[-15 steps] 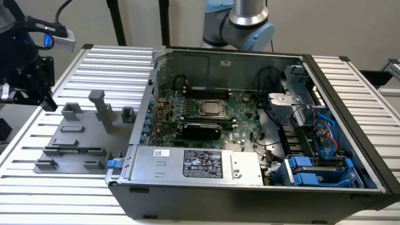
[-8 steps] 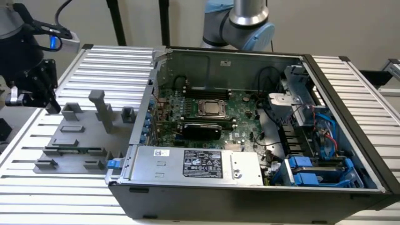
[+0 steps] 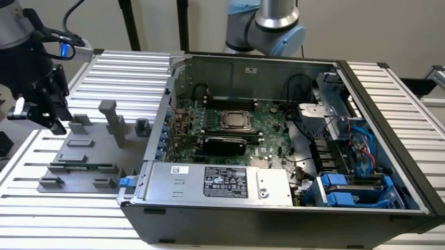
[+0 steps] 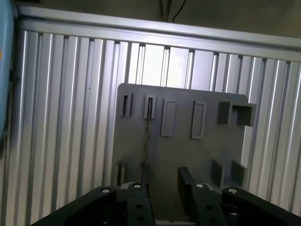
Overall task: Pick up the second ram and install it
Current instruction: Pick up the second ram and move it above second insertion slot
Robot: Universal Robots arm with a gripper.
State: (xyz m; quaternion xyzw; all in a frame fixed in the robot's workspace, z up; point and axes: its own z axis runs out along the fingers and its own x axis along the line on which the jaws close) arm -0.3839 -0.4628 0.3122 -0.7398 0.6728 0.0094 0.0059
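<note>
The second ram is a thin green stick standing on edge in a holder on the grey fixture plate, at the exterior view's left of the computer case. In the wrist view the ram appears edge-on as a thin dark line running across the plate. My gripper hangs above the far end of the plate, well clear of the stick. In the wrist view the gripper is open, its two black fingers apart with nothing between them. The black memory slots lie behind the silver processor.
The open computer case takes up the middle and the exterior view's right, with a power supply in front and blue drive bays. Upright grey posts stand on the fixture plate. All of it rests on a ribbed aluminium table.
</note>
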